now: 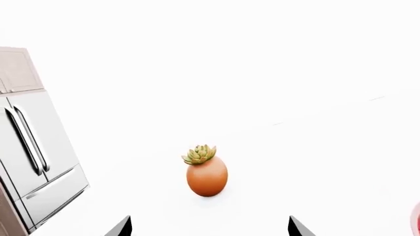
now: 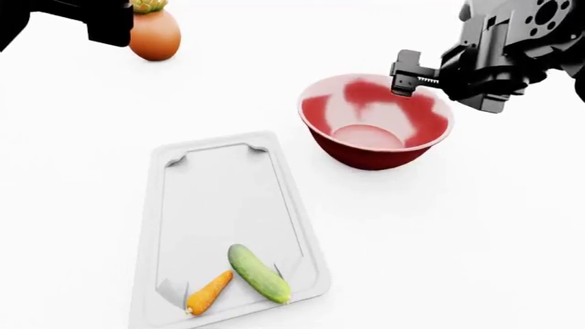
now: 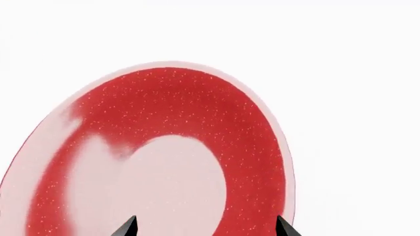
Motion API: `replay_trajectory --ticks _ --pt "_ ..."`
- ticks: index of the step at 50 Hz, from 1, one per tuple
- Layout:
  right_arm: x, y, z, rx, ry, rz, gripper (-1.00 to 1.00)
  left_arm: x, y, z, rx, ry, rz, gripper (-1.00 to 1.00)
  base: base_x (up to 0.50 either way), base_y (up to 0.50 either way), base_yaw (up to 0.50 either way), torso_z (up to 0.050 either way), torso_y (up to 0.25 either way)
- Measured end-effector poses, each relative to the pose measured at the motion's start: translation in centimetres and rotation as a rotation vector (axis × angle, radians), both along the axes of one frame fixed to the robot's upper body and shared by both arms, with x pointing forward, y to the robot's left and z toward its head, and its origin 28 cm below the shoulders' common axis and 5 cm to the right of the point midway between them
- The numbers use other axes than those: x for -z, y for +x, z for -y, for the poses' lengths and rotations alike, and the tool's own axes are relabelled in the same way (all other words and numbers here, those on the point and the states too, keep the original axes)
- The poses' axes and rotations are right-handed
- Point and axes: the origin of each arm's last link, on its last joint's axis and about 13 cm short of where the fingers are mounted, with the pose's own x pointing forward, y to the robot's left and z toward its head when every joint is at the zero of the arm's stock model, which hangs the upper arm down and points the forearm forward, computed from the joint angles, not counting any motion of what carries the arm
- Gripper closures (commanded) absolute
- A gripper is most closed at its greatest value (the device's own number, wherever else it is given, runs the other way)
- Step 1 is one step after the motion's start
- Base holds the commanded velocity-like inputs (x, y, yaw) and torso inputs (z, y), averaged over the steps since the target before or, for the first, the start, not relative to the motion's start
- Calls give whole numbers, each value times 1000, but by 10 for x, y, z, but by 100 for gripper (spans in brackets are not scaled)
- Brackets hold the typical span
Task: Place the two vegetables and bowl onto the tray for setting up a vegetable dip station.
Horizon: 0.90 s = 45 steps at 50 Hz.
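The green cucumber (image 2: 259,273) and the orange carrot (image 2: 209,293) lie side by side at the near end of the white tray (image 2: 219,205). The red bowl (image 2: 375,120) stands on the white surface to the right of the tray's far end, apart from it. My right gripper (image 2: 409,72) hangs open over the bowl's far right rim; in the right wrist view its tips (image 3: 204,227) frame the bowl's inside (image 3: 196,113) with nothing between them. My left gripper (image 1: 210,228) is open and empty, held at the far left, facing the plant pot.
An orange-brown egg-shaped pot with a green plant top (image 2: 153,33) (image 1: 206,174) stands at the far left, just beside my left arm. A steel fridge (image 1: 33,157) shows past it in the left wrist view.
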Motion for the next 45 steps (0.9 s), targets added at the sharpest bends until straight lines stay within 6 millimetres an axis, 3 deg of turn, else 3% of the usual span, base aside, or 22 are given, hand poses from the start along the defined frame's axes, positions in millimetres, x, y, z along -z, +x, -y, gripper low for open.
replay_trajectory --ticks 22,45 --pt "19 -11 15 78 13 -56 -100 1 -2 1 0 -5 -1 -100 0 0 0 0 0" --pt "61 6 22 96 98 -71 -100 4 3 0 3 -2 -6 -100 0 0 0 0 0"
